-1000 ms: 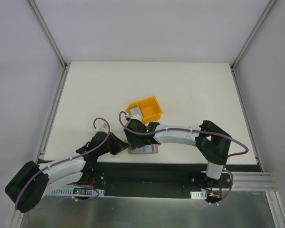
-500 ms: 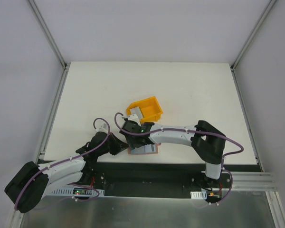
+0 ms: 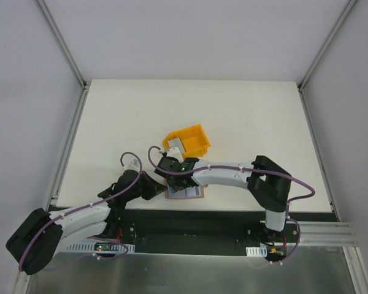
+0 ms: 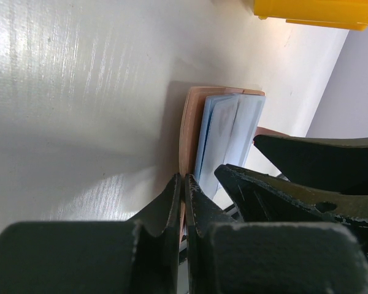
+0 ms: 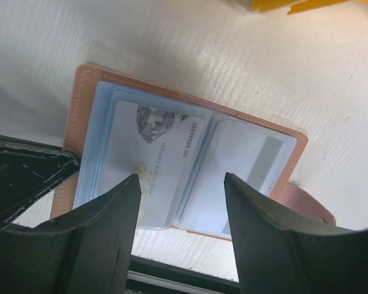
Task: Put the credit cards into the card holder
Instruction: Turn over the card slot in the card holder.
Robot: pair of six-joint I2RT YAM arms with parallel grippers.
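Observation:
The brown card holder (image 3: 190, 192) lies open at the table's front edge. In the right wrist view its clear sleeves hold a printed credit card (image 5: 153, 153) on the left and a card with a grey stripe (image 5: 248, 174) on the right; its tab clasp (image 5: 306, 205) sticks out right. My right gripper (image 5: 183, 180) is open and empty just above the sleeves. My left gripper (image 4: 184, 184) is shut on the holder's left edge (image 4: 193, 116). The sleeves (image 4: 230, 131) show edge-on there. Another pale card (image 3: 175, 145) lies in the yellow bin.
The yellow plastic bin (image 3: 191, 138) stands just behind the holder, close to the right gripper (image 3: 172, 171); it also shows in the left wrist view (image 4: 313, 9). The table's front edge and the dark rail run right below the holder. The left gripper (image 3: 161, 188) lies low on the table.
My right gripper has shifted a little to the left over the open holder. The left gripper has stayed clamped on the holder's edge.

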